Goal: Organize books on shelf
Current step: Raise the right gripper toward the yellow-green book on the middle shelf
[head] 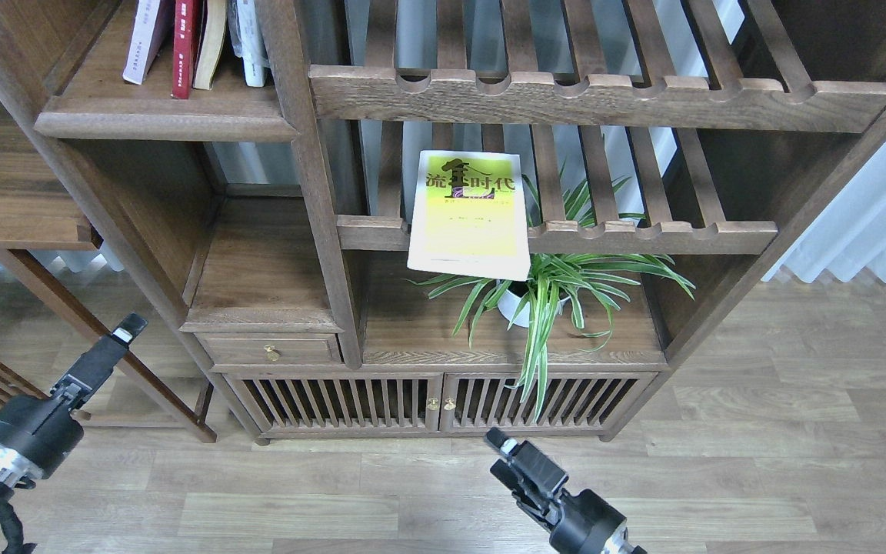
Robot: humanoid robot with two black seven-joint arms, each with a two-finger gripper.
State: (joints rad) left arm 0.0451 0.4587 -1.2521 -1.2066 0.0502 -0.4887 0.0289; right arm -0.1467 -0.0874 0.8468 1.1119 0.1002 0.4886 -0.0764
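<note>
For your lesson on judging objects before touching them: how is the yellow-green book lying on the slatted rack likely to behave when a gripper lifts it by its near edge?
The yellow-green book looks thin, so it is probably light and may sag if held by one edge. Its near edge overhangs the slatted rack, so a downward push there could tip it off. Its cover looks smooth, so it may be slippery.

Illumination is even, diffuse daylight, brightest at the white curtain (pixel 874 223) on the right edge and through the gaps behind the slatted racks (pixel 566 92). Soft shadow sits under the book shelf (pixel 166 115) and in the upper right recess; the yellow-green book (pixel 470 215) shows mild washout on its cover. Focus is sharp throughout, with slight wide-angle bowing of uprights near the frame edges.
</note>
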